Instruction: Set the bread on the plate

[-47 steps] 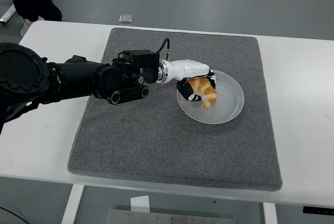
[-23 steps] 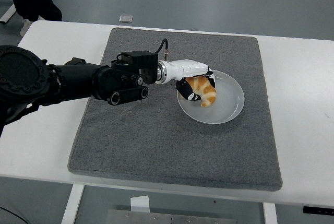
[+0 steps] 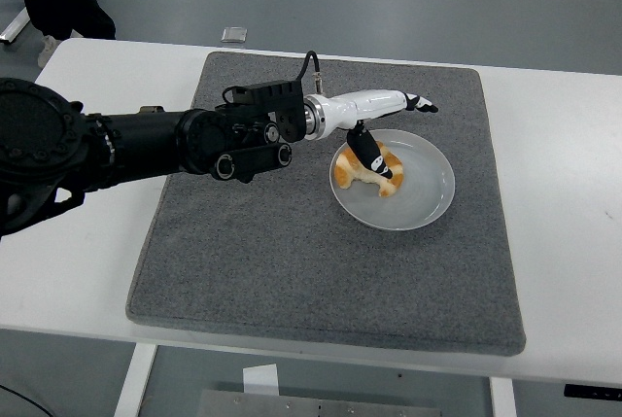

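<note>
bread's sitting on the plate
left hand (image 3: pixel 387 118) is spread open just above the bread (image 3: pixel 368 168), thumb touching it; white plate (image 3: pixel 431 193) on the grey mat (image 3: pixel 292 261).

Even, diffuse overhead light, bright without harshness. The white tabletop (image 3: pixel 564 193) shows no glare. Only a faint soft shadow lies beneath the robot hand (image 3: pixel 384 121). Focus is sharp throughout, without visible edge distortion.
</note>
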